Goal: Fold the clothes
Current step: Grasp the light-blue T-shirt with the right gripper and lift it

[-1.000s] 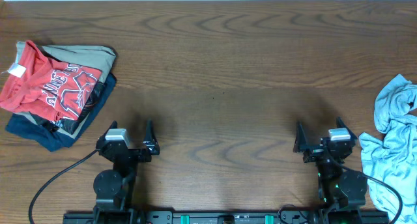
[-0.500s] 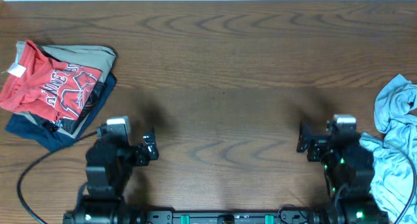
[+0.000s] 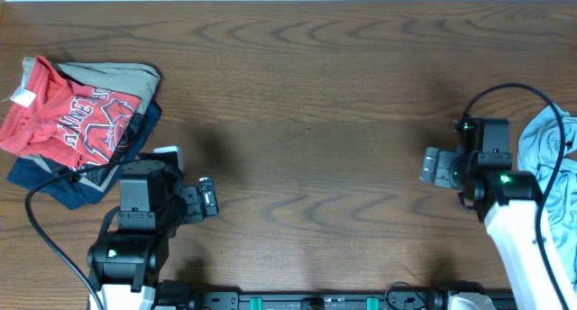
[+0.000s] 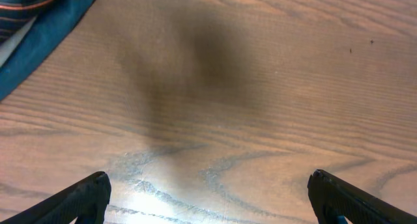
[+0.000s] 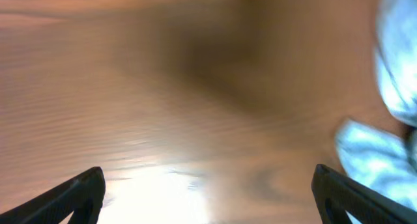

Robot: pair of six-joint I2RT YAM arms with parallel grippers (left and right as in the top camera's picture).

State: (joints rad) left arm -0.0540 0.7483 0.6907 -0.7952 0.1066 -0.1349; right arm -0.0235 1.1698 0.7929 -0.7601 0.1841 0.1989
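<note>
Pale blue T-shirt (image 3: pixel 552 139) lies crumpled at the right edge of the counter (image 3: pixel 306 94). Right claw (image 3: pixel 425 166) is spread, empty, over bare wood to the shirt's left, not touching it. In the wrist view the shirt (image 5: pixel 371 159) shows near the right finger. Left claw (image 3: pixel 209 200) is spread too, empty, well apart from the shirt, beside the red, khaki and navy pile (image 3: pixel 72 116).
</note>
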